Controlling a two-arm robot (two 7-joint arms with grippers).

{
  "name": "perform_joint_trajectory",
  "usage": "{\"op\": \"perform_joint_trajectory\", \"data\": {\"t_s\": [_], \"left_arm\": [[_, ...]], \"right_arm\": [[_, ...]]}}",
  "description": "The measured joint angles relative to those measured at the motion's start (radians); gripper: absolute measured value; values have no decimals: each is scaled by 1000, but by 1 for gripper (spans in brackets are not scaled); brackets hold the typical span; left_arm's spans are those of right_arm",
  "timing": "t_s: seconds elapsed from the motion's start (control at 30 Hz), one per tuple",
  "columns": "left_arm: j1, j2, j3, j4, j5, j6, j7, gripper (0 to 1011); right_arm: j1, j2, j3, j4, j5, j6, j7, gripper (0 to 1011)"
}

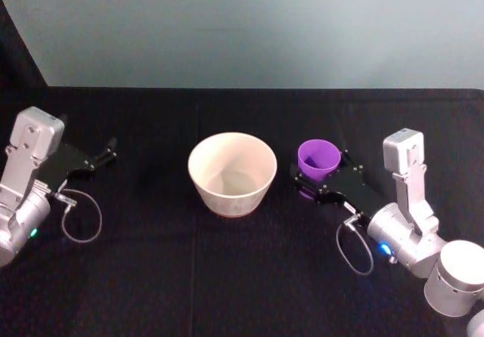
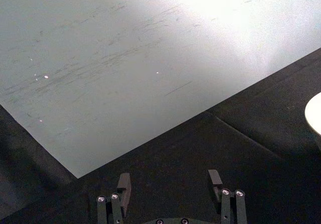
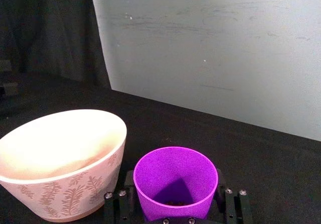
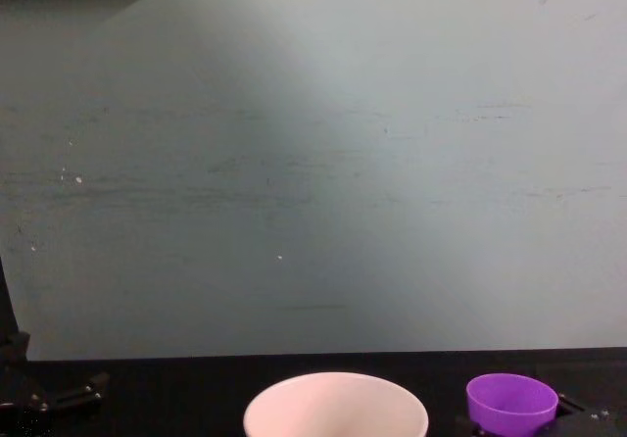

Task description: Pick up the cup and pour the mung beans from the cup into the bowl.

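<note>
The cup (image 1: pixel 318 158) stood upright at centre right of the head view, just right of the bowl (image 1: pixel 231 172), with the right pincer (image 1: pixel 324 180) starting to close around its lower body, probably so it could be lifted and tipped. The left pincer (image 1: pixel 107 156), spread and empty, waited at far left on the black worktop (image 1: pixel 227 276)

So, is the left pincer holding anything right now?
No, the left pincer is open over bare black cloth, far from the small purple plastic cup.
</note>
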Motion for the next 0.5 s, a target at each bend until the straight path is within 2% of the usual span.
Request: {"op": "perform_joint_trajectory", "data": {"t_s": [0.23,0.37,0.5], "left_arm": [[0,0,0,0,0,0,0,1000],[0,0,0,0,0,0,0,1000],[0,0,0,0,0,0,0,1000]], "right_arm": [[-9,-9,17,0,-5,1,9,775],[-28,-4,28,-34,-9,13,11,748],[-54,9,46,-95,-6,40,16,733]]}}
